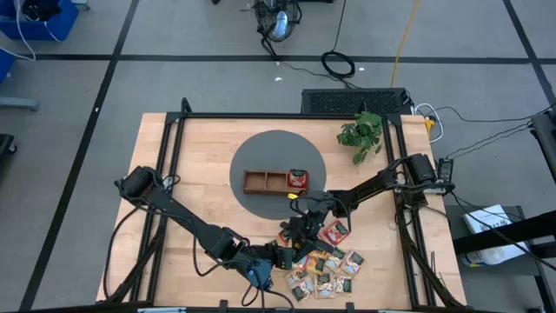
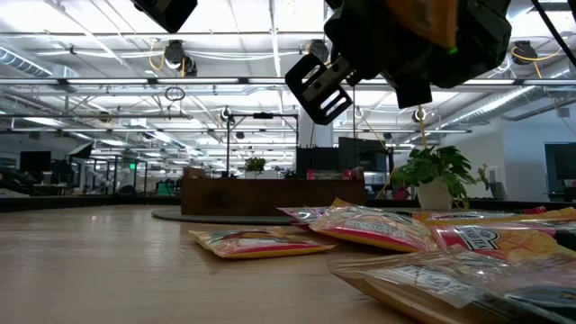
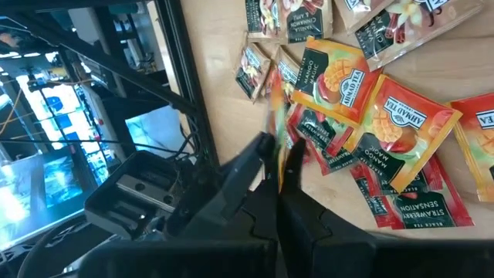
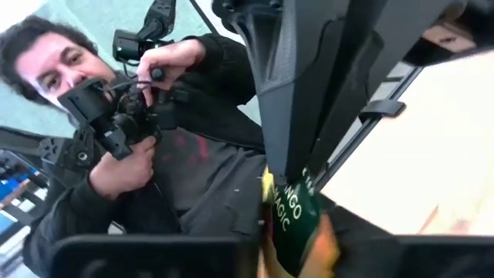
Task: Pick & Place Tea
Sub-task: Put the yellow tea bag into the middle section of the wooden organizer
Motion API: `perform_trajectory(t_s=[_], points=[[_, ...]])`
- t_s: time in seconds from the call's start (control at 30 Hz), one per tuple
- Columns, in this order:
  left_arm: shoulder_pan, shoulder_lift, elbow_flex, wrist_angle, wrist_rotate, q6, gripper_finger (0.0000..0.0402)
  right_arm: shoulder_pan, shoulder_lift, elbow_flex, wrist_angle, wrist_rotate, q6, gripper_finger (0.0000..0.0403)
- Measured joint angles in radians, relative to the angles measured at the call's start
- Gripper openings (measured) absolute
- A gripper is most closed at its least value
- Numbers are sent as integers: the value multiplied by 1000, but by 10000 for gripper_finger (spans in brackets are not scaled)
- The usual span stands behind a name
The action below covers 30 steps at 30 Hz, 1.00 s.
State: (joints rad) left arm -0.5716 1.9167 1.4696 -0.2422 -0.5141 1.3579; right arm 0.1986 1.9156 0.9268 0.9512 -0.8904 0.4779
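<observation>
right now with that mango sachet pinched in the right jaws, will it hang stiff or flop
Probably flops a little: the mango sachet is a thin flat packet, though gripped by both grippers right now. Likely very light, as the loose sachets lie flat and overlapped. Its glossy wrapper may slip.

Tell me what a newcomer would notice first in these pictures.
The heap of tea sachets at the table's near edge, with both arms bent over it. The right gripper pinches a green-and-orange mango sachet. Farther back, a wooden tray on a grey disc holds one red sachet.
</observation>
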Motion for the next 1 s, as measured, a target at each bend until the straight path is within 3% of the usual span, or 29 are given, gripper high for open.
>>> perform_trajectory(t_s=[0.23, 0.43, 0.67, 0.87, 1.0], points=[[-12, 0, 0, -6, -37, -63, 15, -1, 0, 0, 8, 6, -69, 2], [-86, 0, 6, 1, -261, -83, 37, -20, 0, 0, 9, 5, -104, 1], [-172, -1, 13, 161, -488, -200, 60, -48, -1, 0, -49, 103, -239, 1], [-223, -1, 13, 243, -622, -427, 62, -37, -16, 0, -103, 266, -418, 0], [-239, -1, 13, 279, -782, -685, 62, -3, -74, -1, -223, 567, -661, 0]])
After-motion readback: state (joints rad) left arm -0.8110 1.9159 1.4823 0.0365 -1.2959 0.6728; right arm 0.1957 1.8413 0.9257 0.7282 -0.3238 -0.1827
